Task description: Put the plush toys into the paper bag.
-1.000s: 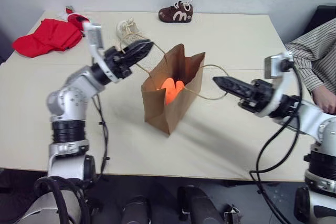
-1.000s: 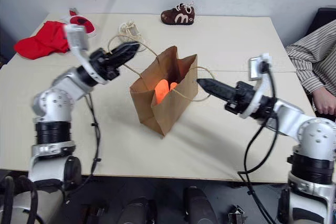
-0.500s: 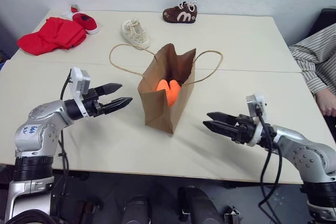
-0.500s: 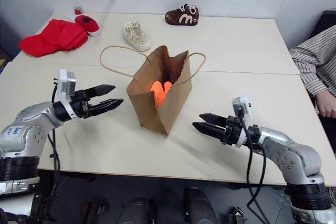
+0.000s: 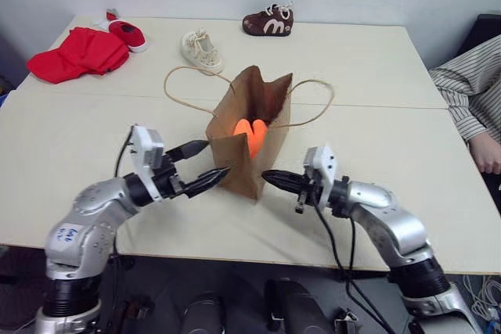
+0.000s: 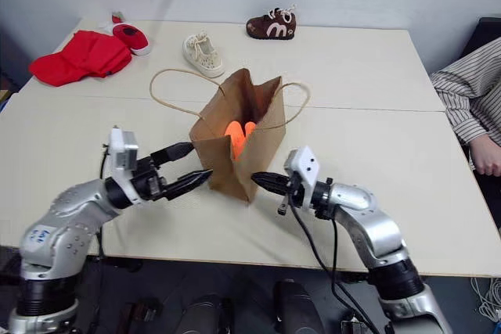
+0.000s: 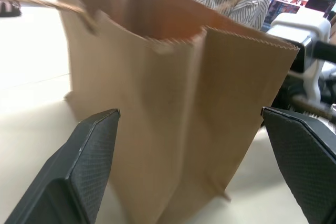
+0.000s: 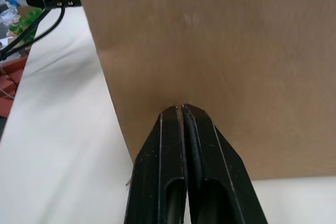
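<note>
**Paper bag upright mid-table, toys inside, grippers at its sides**

The paper bag [image 5: 249, 146] stands upright near the middle of the table [image 5: 376, 76], mouth open, its thin loop handles [image 5: 184, 76] flopped out to either side. Inside we see the plush toys [image 5: 250, 132]: an orange shape low in the opening, with a second rounded orange-red lobe pressed against it; we cannot separate the two cleanly.

We see the left gripper [image 5: 205, 163] well above the table on the bag's left side, fingers spread wide, nothing between them; the lower tip sits just at the bag's near corner. In the left wrist view the bag fills the gap between the two black pads [image 7: 84, 166], untouched as far as we can tell.

The right gripper [image 5: 274, 178] comes in from the other side, fingers pressed together into one point, empty, tip right at the bag's lower right wall; contact cannot be confirmed.

Far side of the table: red cloth heap [image 5: 77, 54], small red shoe [image 5: 127, 33], cream shoe [image 5: 201, 50], brown shoe [image 5: 268, 20]. A person's striped sleeve [image 5: 468, 87] rests at the right edge.
</note>
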Robot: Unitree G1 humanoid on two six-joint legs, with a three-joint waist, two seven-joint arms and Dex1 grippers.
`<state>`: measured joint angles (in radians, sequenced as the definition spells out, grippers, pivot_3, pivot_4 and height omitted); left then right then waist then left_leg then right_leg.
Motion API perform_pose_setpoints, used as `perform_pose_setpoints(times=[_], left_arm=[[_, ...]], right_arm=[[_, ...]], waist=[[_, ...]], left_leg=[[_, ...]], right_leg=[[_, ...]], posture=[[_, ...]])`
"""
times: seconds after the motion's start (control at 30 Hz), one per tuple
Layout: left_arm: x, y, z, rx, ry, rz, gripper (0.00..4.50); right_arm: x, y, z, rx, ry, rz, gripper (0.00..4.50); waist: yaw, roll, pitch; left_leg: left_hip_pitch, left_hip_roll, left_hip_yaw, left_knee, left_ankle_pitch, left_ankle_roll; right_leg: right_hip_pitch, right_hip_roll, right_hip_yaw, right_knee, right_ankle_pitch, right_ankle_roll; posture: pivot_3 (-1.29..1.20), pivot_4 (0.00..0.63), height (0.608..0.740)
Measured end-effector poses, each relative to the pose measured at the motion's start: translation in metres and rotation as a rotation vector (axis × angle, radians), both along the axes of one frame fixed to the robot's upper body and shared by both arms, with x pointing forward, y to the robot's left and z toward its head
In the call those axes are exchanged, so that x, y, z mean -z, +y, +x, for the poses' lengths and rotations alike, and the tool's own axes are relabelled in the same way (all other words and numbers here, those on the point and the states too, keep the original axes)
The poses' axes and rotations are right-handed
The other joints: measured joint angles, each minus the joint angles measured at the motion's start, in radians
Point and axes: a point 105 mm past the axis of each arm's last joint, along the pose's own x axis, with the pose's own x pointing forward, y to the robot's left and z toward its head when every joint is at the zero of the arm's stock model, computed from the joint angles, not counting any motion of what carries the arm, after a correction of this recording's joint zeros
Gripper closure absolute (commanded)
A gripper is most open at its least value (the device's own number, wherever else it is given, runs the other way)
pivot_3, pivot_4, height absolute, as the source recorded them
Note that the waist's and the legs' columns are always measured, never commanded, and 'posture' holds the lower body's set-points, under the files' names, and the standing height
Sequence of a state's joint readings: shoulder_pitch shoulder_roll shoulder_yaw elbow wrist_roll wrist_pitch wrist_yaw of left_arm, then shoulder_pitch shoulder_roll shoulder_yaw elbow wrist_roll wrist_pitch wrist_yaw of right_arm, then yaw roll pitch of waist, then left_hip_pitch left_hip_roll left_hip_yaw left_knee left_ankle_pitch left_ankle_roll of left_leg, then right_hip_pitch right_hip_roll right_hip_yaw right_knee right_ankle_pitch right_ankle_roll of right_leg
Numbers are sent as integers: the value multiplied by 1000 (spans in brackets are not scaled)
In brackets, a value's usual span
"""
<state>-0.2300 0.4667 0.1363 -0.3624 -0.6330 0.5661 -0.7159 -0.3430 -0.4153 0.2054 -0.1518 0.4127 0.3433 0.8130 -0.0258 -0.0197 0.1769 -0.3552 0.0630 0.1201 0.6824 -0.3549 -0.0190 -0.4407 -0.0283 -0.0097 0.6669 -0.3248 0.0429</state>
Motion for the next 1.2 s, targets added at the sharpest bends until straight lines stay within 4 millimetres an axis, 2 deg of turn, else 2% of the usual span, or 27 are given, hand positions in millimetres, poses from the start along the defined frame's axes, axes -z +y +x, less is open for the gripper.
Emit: perform_pose_setpoints(times=[0.2, 0.37, 0.67, 0.87, 1.03, 1.2], left_arm=[[-4, -29, 9, -27, -61, -29, 0], [1, -33, 13, -37, -55, -22, 0], [5, -18, 19, -31, -41, -1, 0], [-16, 6, 22, 3, -68, -19, 0], [-15, 10, 31, 23, -70, 11, 0], [-15, 1, 46, 20, -104, 17, 0]], right_arm=[[-2, 20, 1, -31, -49, -23, 4485], [5, 26, 4, -11, -48, -43, 4485], [-4, 26, 9, -5, -78, -41, 4485], [-26, 12, 20, 36, -128, -10, 4485], [-24, 10, 24, 46, -111, -9, 4485], [-23, 17, 23, 38, -110, 7, 4485]], waist=[[-5, 0, 0], [-4, 0, 0], [-4, 0, 0], [-5, 0, 0], [-5, 0, 0], [-3, 0, 0]], left_leg=[[1, 1, 1, 0, 0, 0], [0, 1, 1, 0, 0, 0], [0, 1, 1, 0, 0, 0], [0, 1, 1, 0, 0, 0], [0, 1, 1, 0, 0, 0], [0, 1, 1, 1, 0, 0]], right_leg=[[0, 1, 0, 1, 0, 0], [-1, 1, 0, 1, 0, 0], [-1, 1, 0, 1, 0, 0], [-1, 1, 0, 1, 0, 0], [-1, 1, 0, 2, 0, 0], [-1, 1, 0, 2, 0, 0]], posture=[[0, 150, 740], [0, 150, 740], [0, 150, 740], [0, 150, 740], [0, 150, 740], [0, 150, 740]])
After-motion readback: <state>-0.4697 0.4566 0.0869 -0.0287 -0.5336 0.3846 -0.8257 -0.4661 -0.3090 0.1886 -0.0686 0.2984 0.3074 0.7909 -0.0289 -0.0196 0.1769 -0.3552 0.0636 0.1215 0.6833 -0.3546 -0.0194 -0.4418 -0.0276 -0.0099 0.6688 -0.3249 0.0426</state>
